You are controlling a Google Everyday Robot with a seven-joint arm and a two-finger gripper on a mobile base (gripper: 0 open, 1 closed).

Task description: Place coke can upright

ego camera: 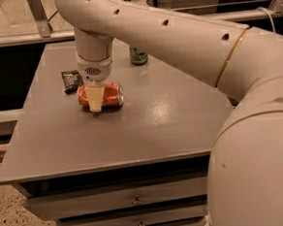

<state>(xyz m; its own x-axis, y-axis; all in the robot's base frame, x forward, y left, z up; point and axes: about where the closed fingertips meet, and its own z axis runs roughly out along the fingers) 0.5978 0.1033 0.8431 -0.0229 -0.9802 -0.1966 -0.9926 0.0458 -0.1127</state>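
The coke can (110,94), red-orange with a silver end facing right, lies on its side on the left part of the grey table top (157,128). My gripper (96,97) comes down from the arm onto the can's left half. Its cream tip covers the front of the can and reaches down to the table top. The part of the gripper behind the can is hidden. The can rests on the table.
A small black packet (72,81) lies just left of and behind the can. A green can (138,56) stands upright at the back of the table. The arm's big links fill the right side. Drawers sit below the table's front edge.
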